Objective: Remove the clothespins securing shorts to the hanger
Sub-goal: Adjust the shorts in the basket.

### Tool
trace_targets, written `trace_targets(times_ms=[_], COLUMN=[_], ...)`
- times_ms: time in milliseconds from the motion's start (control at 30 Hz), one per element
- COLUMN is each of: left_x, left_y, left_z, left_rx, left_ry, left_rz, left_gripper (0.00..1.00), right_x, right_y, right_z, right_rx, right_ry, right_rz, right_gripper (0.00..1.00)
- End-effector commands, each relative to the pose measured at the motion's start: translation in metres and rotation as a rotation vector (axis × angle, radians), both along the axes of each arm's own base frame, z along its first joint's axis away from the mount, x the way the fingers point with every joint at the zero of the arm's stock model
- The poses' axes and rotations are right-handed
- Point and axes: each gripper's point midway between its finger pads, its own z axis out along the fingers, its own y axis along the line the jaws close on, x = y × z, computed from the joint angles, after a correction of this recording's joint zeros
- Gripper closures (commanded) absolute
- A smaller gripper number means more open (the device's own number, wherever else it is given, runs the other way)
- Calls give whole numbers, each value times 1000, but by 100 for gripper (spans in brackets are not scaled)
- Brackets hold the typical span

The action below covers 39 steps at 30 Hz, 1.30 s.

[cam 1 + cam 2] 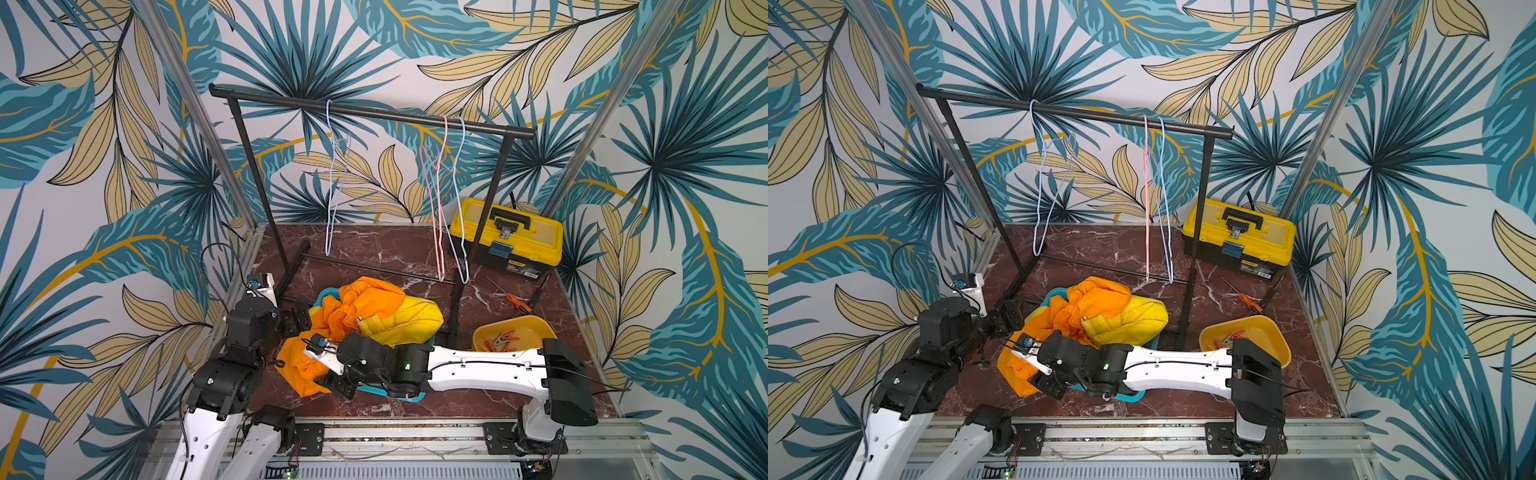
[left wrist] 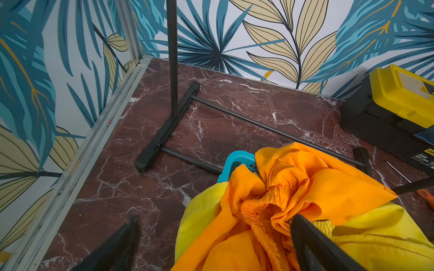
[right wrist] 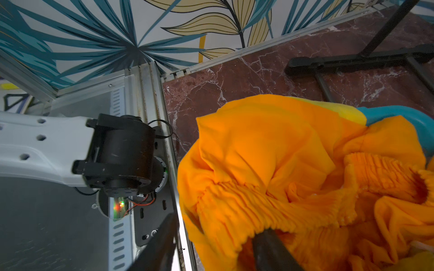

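Note:
Orange shorts (image 1: 361, 303) and yellow shorts (image 1: 415, 320) lie crumpled together in a teal basket (image 1: 324, 295) at mid-table, in both top views. Three wire hangers, among them a pale blue hanger (image 1: 338, 178) and a pink hanger (image 1: 436, 208), hang bare on the black rack. Clothespins (image 1: 500, 338) lie in a yellow bin. My right gripper (image 3: 216, 246) is open at the near edge of the pile, with the orange shorts' gathered waistband (image 3: 258, 206) between its jaws. The left gripper (image 2: 216, 234) is wide open at the pile's left side, one of its fingers (image 2: 305, 234) against the orange fabric.
The black rack (image 1: 374, 110) spans the back, and its right post (image 1: 457, 307) stands between the basket and the yellow bin (image 1: 536, 328). A yellow-and-black toolbox (image 1: 507, 237) sits at the back right, an orange-handled screwdriver (image 1: 517, 301) in front of it.

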Motion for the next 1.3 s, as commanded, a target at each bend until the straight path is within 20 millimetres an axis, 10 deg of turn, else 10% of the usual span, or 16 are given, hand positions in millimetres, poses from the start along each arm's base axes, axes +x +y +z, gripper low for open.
trace_targets(times_ms=[0, 233, 800, 1267], left_x=[4, 3, 5, 12], left_y=[-2, -1, -9, -55], left_z=[-1, 3, -3, -33], left_rx=[-7, 2, -34, -215], left_ry=[-8, -18, 4, 82], left_rz=[-10, -8, -36, -209], left_gripper=[0, 0, 0, 0], right_x=[5, 29, 166, 157], right_y=[4, -18, -203, -180], right_z=[5, 23, -16, -107], right_rx=[11, 45, -159, -267], right_ry=[-38, -144, -245, 49], right_rz=[-10, -147, -857, -826], right_gripper=[67, 100, 100, 100])
